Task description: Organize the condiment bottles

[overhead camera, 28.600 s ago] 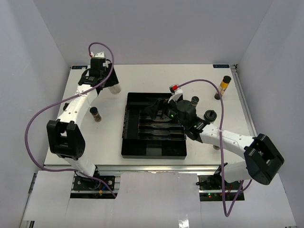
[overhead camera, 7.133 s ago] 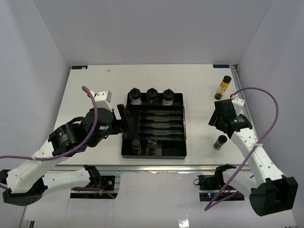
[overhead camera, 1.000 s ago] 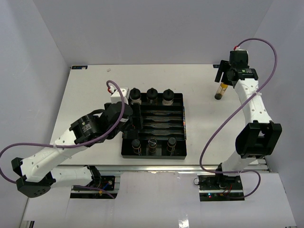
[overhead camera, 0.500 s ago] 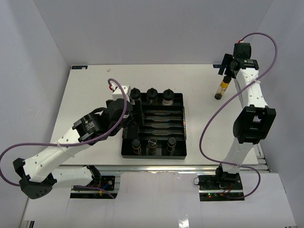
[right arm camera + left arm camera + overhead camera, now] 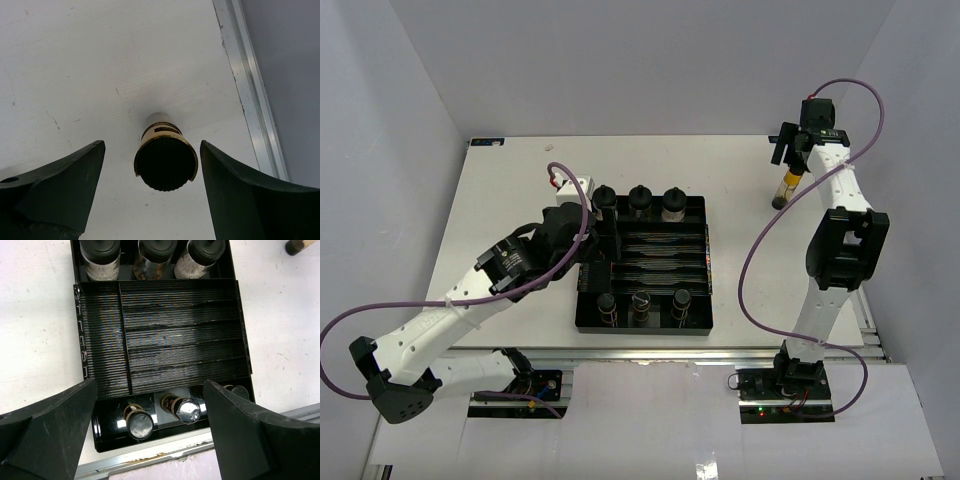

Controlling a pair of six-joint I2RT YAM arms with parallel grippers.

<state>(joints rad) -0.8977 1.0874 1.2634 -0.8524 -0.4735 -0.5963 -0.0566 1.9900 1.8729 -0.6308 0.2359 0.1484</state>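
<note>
The broad black fingers [image 5: 50, 430] of the left gripper [image 5: 150, 385] fill the lower corners of the left wrist view. They are spread wide apart with nothing between them. In the top view this gripper hangs over the left edge of the tray, at centre left of the frame. The white table top [image 5: 500, 200] takes up most of the top view, with a bare aluminium rail [image 5: 255, 100] along its edge at the right of the right wrist view. A black plastic organiser tray [image 5: 705, 270] with ribbed, divided middle compartments sits at the centre of the frame. Along its upper end stand three squat clear glass bottles with wide black knobbed lids [image 5: 640, 200]. They show again across the top of the left wrist view, filled with pale and brownish grains. Along its lower end stand three slimmer, darker bottles with small caps [image 5: 641, 305]. At the bottom of the left wrist view, one of these is partly hidden behind the right-hand finger. Well apart from the tray, at the upper right of the top view, a slim clear glass bottle with a black ribbed cap [image 5: 782, 188] stands upright on the table. The right gripper [image 5: 788, 160] hangs directly above it. In the right wrist view its dark fingers [image 5: 60, 185] sit on either side of the cap, held apart, with table showing in both gaps and neither finger touching the bottle.
</note>
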